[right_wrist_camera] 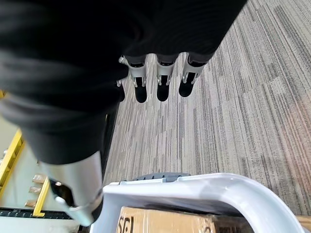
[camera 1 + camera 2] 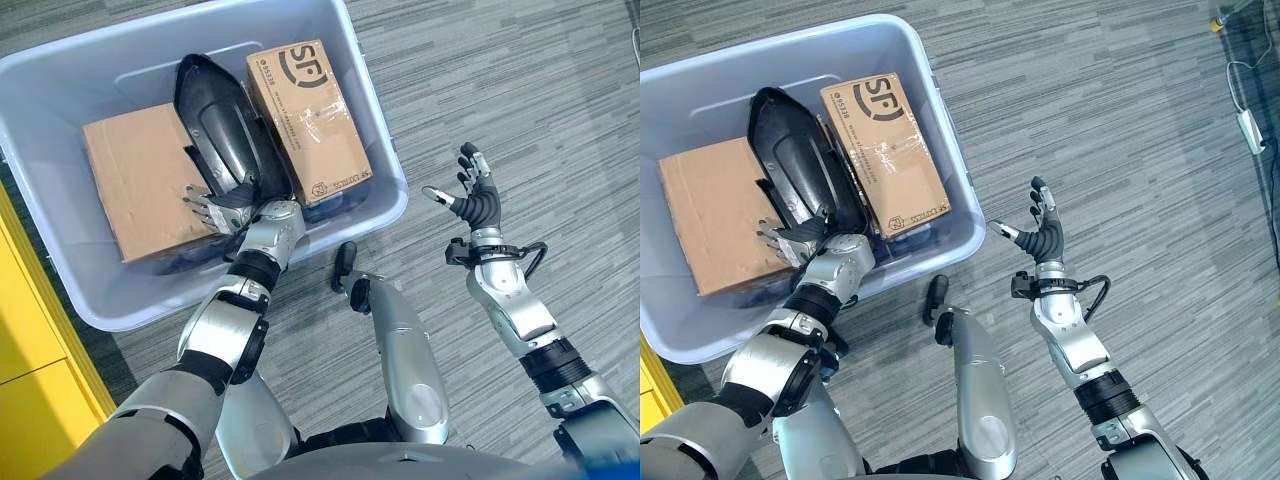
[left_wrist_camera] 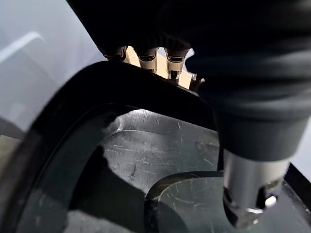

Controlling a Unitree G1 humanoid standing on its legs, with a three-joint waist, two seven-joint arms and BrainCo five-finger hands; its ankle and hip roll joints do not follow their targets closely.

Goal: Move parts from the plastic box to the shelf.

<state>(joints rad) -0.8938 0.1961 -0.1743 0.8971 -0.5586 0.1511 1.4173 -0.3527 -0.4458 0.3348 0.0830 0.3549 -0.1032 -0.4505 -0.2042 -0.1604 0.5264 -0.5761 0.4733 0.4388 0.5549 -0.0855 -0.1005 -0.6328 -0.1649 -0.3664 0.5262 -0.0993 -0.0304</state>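
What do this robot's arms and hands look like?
Both arms are smooth silver-grey shells with black joints. The left hand and right hand have silver fingers with dark tips, and a dark ribbed cover around the base of the thumb.

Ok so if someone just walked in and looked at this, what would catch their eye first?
Probably the pale blue plastic box on the grey carpet, with a long black moulded part lying between two cardboard boxes. The left hand is down inside at the black part's near end, while the right hand is open in the air beside the box.
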